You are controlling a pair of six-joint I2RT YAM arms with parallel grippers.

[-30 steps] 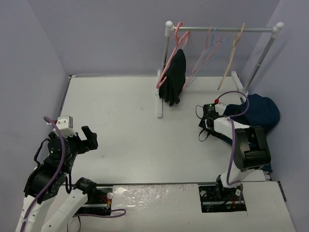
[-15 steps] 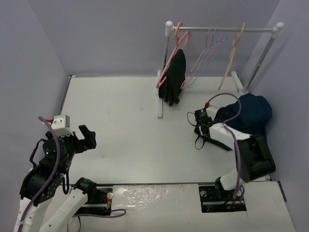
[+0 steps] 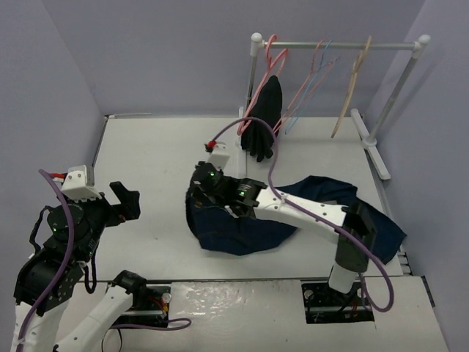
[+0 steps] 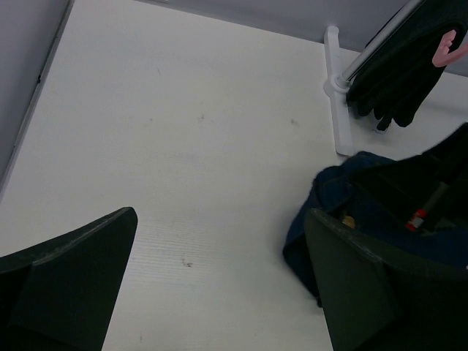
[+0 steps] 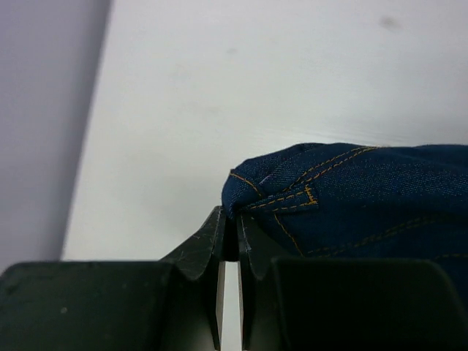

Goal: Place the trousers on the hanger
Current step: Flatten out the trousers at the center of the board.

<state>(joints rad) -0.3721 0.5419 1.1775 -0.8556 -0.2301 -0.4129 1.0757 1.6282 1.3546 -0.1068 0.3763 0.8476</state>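
Note:
The dark navy trousers (image 3: 242,231) lie crumpled across the middle and right of the table. They also show in the right wrist view (image 5: 365,197) and the left wrist view (image 4: 322,190). My right gripper (image 3: 198,194) reaches far left and is shut on a stitched edge of the denim (image 5: 230,219). My left gripper (image 3: 126,202) is open and empty above the table's left side (image 4: 221,214), well left of the trousers. The light-blue hanger (image 3: 327,50) hangs on the rack rail among pink hangers.
The white clothes rack (image 3: 337,44) stands at the back, its foot (image 4: 338,110) on the table. A black garment (image 3: 265,117) hangs from a pink hanger at its left end. A beige hanger (image 3: 350,88) hangs to the right. Purple walls close in both sides.

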